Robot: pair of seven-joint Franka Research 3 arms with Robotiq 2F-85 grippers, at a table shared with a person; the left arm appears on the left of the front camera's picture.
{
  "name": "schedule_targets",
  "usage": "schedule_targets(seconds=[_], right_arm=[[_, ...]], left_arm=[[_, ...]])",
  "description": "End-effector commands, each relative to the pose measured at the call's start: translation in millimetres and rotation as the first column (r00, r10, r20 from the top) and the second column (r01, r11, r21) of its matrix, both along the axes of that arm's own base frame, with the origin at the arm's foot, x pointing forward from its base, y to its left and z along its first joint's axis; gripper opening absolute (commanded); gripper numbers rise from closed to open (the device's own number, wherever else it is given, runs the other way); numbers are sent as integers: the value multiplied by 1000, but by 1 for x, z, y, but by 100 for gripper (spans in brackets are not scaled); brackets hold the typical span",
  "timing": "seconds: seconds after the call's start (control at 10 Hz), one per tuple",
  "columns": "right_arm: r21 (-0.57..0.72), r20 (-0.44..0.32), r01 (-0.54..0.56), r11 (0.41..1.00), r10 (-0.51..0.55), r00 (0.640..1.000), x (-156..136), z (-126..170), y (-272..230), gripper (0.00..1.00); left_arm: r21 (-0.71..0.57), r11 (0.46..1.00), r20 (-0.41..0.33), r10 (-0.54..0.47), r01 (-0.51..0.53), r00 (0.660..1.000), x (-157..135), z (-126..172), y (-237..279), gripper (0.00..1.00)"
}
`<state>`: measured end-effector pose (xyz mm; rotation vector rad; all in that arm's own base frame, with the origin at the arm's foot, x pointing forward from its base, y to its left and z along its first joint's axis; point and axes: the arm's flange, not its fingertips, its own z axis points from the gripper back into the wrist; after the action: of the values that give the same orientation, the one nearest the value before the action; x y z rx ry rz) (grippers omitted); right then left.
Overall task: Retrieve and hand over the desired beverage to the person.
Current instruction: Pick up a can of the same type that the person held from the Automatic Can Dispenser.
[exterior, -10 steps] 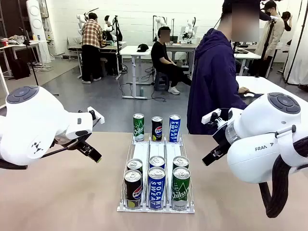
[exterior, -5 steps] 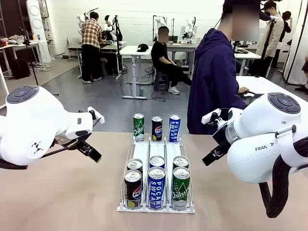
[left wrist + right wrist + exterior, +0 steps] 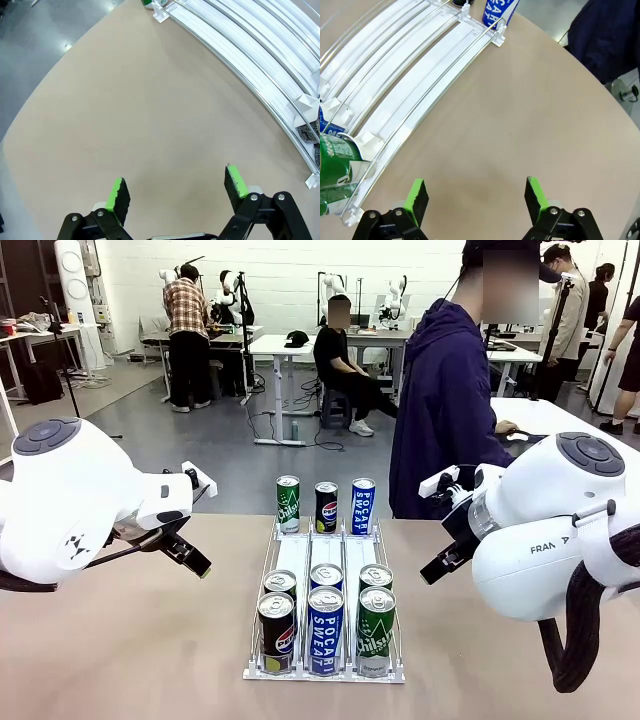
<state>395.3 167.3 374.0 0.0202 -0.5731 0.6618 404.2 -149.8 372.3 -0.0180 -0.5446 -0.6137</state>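
Tabletop (image 3: pixel 120 640) bears a rack (image 3: pixel 295 552) of cans (image 3: pixel 325 628); person (image 3: pixel 445 410) apparently turned aside.

Premises: a robotics laboratory hall. Evidence: one white robot arm (image 3: pixel 70 495) at near left and another (image 3: pixel 550 530) at near right of a tan table (image 3: pixel 130 640). White workbenches (image 3: pixel 285 347) stand on a grey floor (image 3: pixel 200 455) at the far side, loose cables (image 3: pixel 310 400) beneath. Plain white far wall (image 3: pixel 280 270).

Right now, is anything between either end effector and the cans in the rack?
Nothing visible does. The left end effector and the right end effector hang open on either side of the rack holding the cans, with only bare table between.
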Motion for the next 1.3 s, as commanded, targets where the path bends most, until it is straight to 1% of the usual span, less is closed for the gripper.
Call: schedule_targets(seconds=[0.0,0.7,0.8,0.9,1.0,1.1,1.2], right_arm=[[0,0,0,1000,0,1000,0,0,0,100],[0,0,0,1000,0,1000,0,0,0,100],[1,38,-3,1000,3,999,-18,47,-2,100],[20,44,-3,1000,2,999,-27,83,-7,100],[26,68,7,1000,-8,998,-33,114,-12,100],[33,82,16,999,-18,996,-45,146,-15,100],[37,99,6,999,-9,995,-57,172,-17,100]], left_arm=[[0,1000,0,0,0,1000,0,0,0,100],[0,1000,0,0,0,1000,0,0,0,100],[-23,1000,51,-8,9,999,-8,44,-1,100],[-29,999,98,-16,19,995,-17,85,-2,100],[-42,999,108,-28,33,994,-22,120,1,100],[-41,999,113,-31,36,993,-35,151,2,100],[-29,999,142,-29,33,989,-45,173,1,100]])
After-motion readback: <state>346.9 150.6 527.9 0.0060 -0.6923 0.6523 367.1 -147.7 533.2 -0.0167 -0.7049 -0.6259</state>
